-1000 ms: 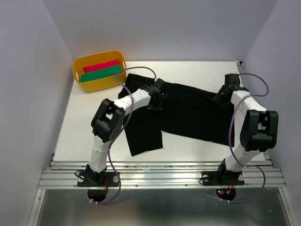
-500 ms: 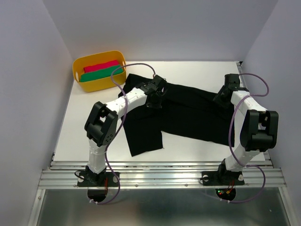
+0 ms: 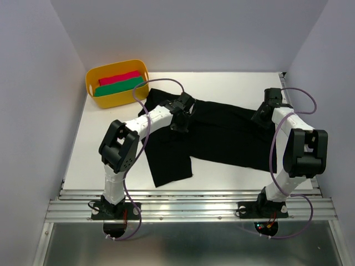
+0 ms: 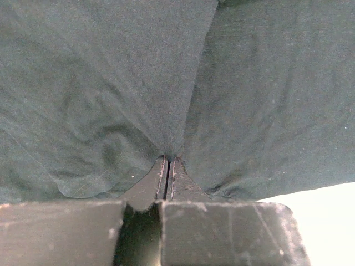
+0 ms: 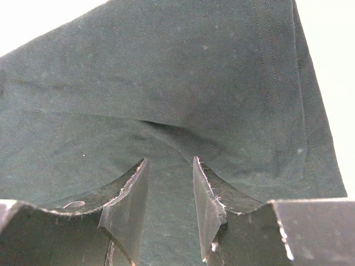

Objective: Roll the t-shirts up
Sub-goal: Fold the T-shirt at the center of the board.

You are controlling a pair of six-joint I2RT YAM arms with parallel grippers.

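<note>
- Top view: the black t-shirt (image 3: 227, 133) lies spread on the table (image 3: 94, 155). It starts right beside the yellow tub (image 3: 91, 83) and stretches well away from it, and that line is its long axis. The left gripper (image 3: 181, 113) sits on the tub-side end and the right gripper (image 3: 265, 112) on the end farthest from the tub, so each arm is at one end.
- Left wrist view: the left gripper (image 4: 168, 164) is pinched tight. Creases in the black t-shirt (image 4: 111, 83) run straight into the tips, so it's got a nip of cloth.
- Right wrist view: the right gripper (image 5: 169, 177) has its jaws part-way apart with the black t-shirt (image 5: 194, 72) showing behind the gap. Looks to me like it has no hold on the cloth. My guess is any roll has to travel along that tub-to-far-end line, and the left arm is the one nearer the tub end.
</note>
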